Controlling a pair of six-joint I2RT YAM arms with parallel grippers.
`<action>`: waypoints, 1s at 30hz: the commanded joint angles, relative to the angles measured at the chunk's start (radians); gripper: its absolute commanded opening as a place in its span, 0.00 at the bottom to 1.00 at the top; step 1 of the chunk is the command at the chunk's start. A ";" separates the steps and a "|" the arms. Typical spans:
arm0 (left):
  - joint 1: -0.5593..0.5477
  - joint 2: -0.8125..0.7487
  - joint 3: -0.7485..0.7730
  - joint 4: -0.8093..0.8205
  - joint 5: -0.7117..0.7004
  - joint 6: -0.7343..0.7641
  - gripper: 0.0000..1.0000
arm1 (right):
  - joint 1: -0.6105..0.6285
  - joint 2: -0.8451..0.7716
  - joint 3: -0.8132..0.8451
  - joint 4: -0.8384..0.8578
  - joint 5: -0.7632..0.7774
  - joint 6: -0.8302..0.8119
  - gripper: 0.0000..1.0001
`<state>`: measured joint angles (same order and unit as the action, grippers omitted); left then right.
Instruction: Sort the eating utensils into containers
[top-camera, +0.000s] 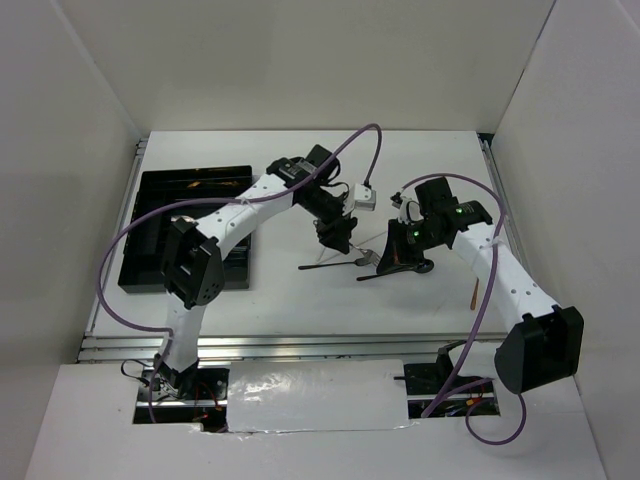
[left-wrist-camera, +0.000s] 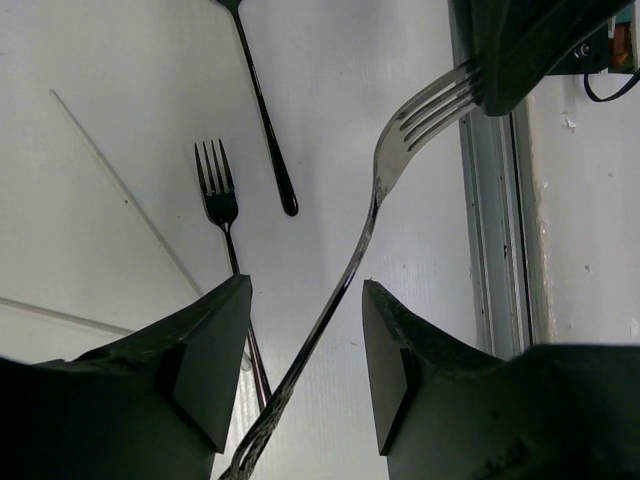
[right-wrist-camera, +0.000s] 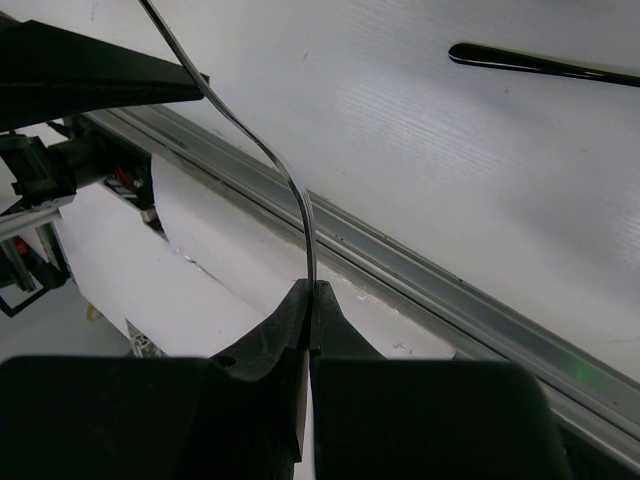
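My right gripper (right-wrist-camera: 308, 300) pinches the silver fork (left-wrist-camera: 375, 205) by its tines. The handle runs down-frame between the spread jaws of my left gripper (left-wrist-camera: 305, 285), not yet clamped.

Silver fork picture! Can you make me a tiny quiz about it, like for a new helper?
1. True or false: the right gripper is shut on the silver fork.
2. The left gripper is: A) open around the silver fork's handle, B) shut on a spoon, C) inside the tray.
3. Fill in: the black fork lies on the ____.
Key: 1 true; 2 A; 3 table.
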<state>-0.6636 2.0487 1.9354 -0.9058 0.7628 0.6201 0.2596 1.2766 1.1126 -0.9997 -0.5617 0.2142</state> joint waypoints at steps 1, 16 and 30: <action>-0.005 0.024 0.023 -0.008 0.010 0.001 0.61 | 0.009 0.000 0.047 -0.010 -0.001 -0.012 0.00; -0.007 0.103 0.069 -0.016 0.003 -0.014 0.28 | 0.017 0.090 0.098 -0.030 0.201 0.007 0.00; 0.035 0.145 0.079 0.059 0.006 -0.149 0.00 | 0.021 0.135 0.135 0.022 0.278 0.045 0.47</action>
<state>-0.6540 2.1864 1.9846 -0.9077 0.7696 0.5659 0.2779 1.4143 1.1934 -1.0065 -0.3035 0.2089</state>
